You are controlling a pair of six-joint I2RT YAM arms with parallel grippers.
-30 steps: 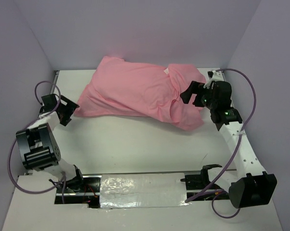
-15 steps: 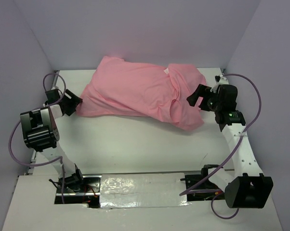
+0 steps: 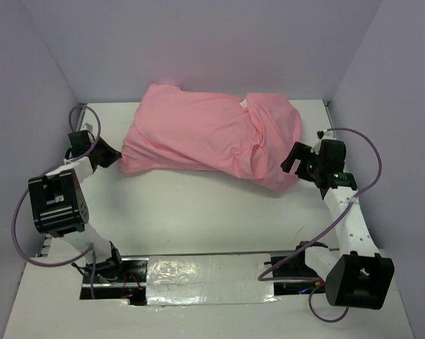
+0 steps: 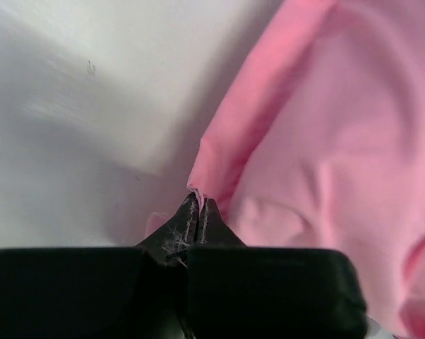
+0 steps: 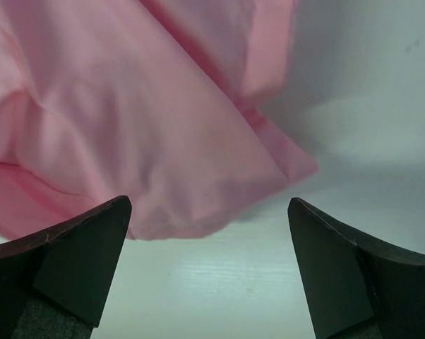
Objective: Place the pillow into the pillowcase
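Lengthwise, the bulging pink pillowcase runs left to right across the frame's upper middle on the counter. The left tool is clenched on its left corner, and the right tool gapes, released, beside its right end. No pillow shows.

Pink cloth pillowcase, matt (softly creased); smooth white table, faint sheen; crinkled, shiny foil-like strip along near edge.
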